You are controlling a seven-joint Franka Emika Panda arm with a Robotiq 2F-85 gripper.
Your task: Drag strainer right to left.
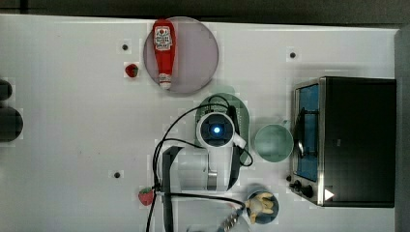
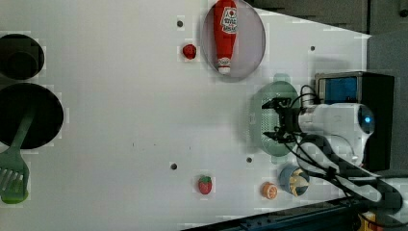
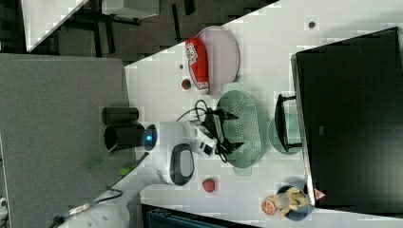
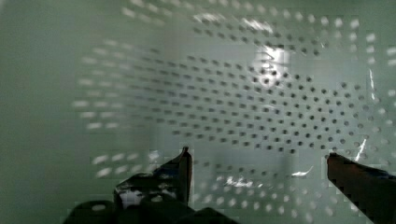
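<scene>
The jaws of the gripper [image 4: 257,161] stand spread wide with nothing between them, poised just over the perforated floor of the strainer [image 3: 242,127]; the wrist view has the two dark fingers [image 4: 180,170] set apart with rows of small holes showing in the gap. Whether the tips already touch the plastic cannot be told.

In the right view the gripper [image 3: 233,129] reaches into the oval basin, one finger toward each long end. The strainer itself lies on the white tabletop [image 1: 72,121] just below the greyish-purple plate [image 1: 193,58] that carries the ketchup bottle [image 1: 163,50], with the small mint-green bowl [image 1: 273,142] on the top view's right of it and the toaster oven [image 1: 353,140] beyond that.

By my reading the drag has not started: the strainer sits close to the bowl and oven, and the open stretch of tabletop on the top view's left is all unused. Left to do is to press down or catch the wall, then pull across.

The top view hides the jaws and most of the strainer [image 1: 241,116] under the wrist. The left view gives the gripper [image 2: 278,120] side-on against the basin and the strainer [image 2: 262,108] rim. It also takes in a green spatula [image 2: 14,166] and a dark pan [image 2: 43,115] at the far end, plus two toy strawberries [image 2: 205,185].
</scene>
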